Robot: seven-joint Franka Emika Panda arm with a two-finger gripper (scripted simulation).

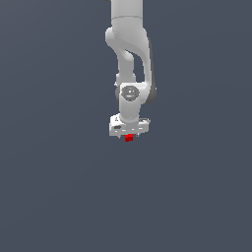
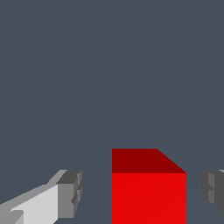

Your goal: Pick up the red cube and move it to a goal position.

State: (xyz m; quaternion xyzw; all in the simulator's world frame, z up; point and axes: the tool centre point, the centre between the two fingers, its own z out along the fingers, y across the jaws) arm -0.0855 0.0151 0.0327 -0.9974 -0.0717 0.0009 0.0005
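The red cube [image 1: 129,138] is a tiny bright red block just under the white arm's hand in the exterior view. In the wrist view the red cube [image 2: 148,192] sits between the two fingers. My gripper [image 1: 129,134] is open around it, and it shows in the wrist view [image 2: 142,189] too. One grey finger pad [image 2: 70,192] stands apart from one side of the cube. The other pad [image 2: 213,188] is closer to the opposite side, with a narrow gap. Neither pad touches the cube.
A plain dark grey-blue surface [image 1: 59,197] fills both views. The white arm [image 1: 129,49] comes down from the top middle of the exterior view. No other objects or goal marker show.
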